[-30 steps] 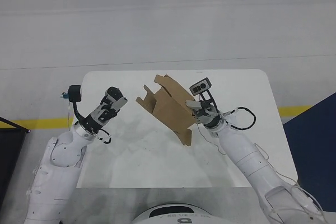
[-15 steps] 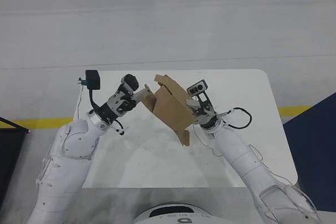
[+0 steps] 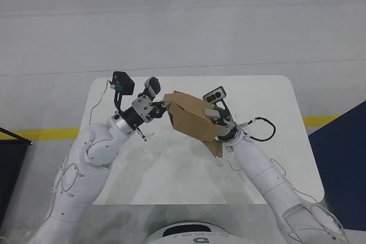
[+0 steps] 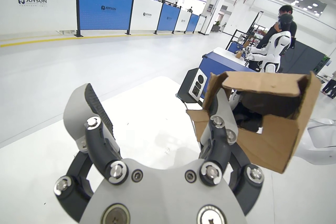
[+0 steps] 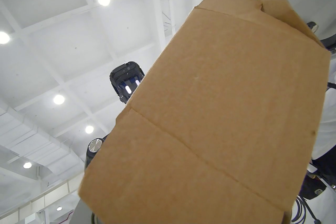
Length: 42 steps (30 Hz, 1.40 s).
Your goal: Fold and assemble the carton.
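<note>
A brown carton [image 3: 192, 119] hangs above the middle of the white table [image 3: 171, 177], opened into a tube with loose end flaps. My right gripper [image 3: 215, 120] is at its right side, shut on a wall, and the carton [image 5: 210, 117] hides its fingers in the right wrist view. My left gripper [image 3: 160, 108] is at the carton's left end, open. In the left wrist view one of its fingers [image 4: 220, 109] touches the end flap of the carton [image 4: 262, 141], while the other finger [image 4: 97, 104] stands free over the table.
The table's front half [image 3: 171, 183] is bare. A black cable [image 3: 265, 125] loops off the right forearm. Grey floor with a yellow line [image 3: 43, 133] surrounds the table, and a dark blue panel [image 3: 354, 152] stands at the right.
My left arm has swung right across the table until its gripper reached the carton's left end. The carton has turned flatter in the right gripper, and its left flaps have closed in.
</note>
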Available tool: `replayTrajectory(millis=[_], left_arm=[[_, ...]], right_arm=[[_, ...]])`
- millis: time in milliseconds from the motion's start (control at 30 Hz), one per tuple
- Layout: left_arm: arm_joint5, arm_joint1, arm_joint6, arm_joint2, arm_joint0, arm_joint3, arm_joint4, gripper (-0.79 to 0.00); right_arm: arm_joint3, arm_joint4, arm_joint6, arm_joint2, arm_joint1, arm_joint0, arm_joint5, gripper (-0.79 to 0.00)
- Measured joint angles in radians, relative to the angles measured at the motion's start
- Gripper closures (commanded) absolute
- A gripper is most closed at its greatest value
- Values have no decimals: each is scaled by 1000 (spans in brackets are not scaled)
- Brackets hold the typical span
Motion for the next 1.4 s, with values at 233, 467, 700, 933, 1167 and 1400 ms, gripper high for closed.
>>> replayTrajectory(millis=[233,467,700,933,1167,1400], left_arm=[[-12,-1,-3,10,-4,-9,11,-785],[-29,-1,-3,14,5,-12,21,-785],[-66,4,-1,4,37,-17,22,-785],[-71,14,4,-69,86,-16,-32,-785],[-54,27,20,-181,145,-34,-73,-785],[-62,30,27,-211,190,-92,-88,-785]], right_arm=[[28,0,0,-12,-6,16,9,0],[75,10,0,-29,-19,40,19,0],[101,51,0,-21,-28,45,30,0],[77,61,0,-4,-28,27,39,0],[66,55,0,6,-27,20,30,0],[47,35,-42,16,-25,7,38,0]])
